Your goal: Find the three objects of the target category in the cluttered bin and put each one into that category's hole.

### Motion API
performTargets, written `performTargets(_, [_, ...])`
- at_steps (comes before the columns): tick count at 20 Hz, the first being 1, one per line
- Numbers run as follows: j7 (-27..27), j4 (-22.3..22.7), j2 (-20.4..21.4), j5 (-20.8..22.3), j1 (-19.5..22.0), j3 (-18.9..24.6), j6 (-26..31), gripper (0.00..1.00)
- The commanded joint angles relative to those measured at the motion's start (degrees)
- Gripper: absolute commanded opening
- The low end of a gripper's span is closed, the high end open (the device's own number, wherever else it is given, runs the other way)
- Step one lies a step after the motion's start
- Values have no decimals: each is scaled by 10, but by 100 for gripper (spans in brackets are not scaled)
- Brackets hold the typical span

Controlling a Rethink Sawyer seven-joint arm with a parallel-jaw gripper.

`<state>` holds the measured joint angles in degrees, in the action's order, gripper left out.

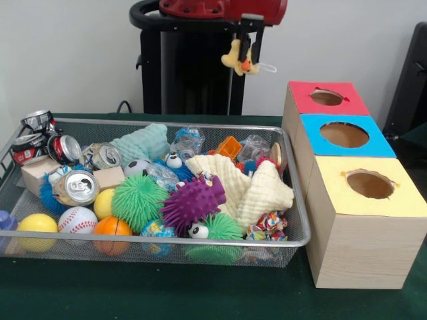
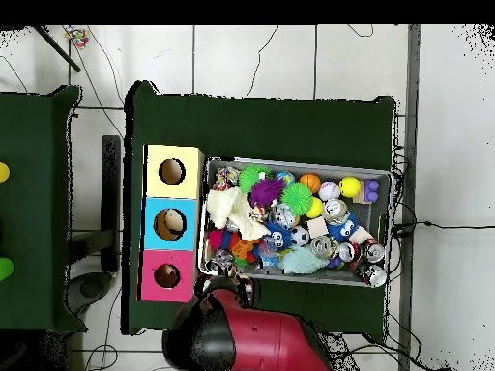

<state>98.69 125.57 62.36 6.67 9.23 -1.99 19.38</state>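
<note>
The black gripper hangs high above the wire mesh bin, clenched on a small yellow plush toy with an orange patch that dangles in the air behind the bin's far rim. To the side stands the row of wooden boxes: red-topped, blue-topped, yellow-topped, each with a round hole. Spiky green and purple balls, cans and cloths crowd the bin.
</note>
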Motion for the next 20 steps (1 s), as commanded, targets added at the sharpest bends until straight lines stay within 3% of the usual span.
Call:
performTargets(1, [106,23,62,-38,-46,3,102,0])
performTargets(6, [146,1,45,-44,-114,-9,109,0])
performTargets(13, [188,-52,-25,-79,-195,-12,85,0])
performTargets(20, [168,-86,-69,-94,-218,-18,75,0])
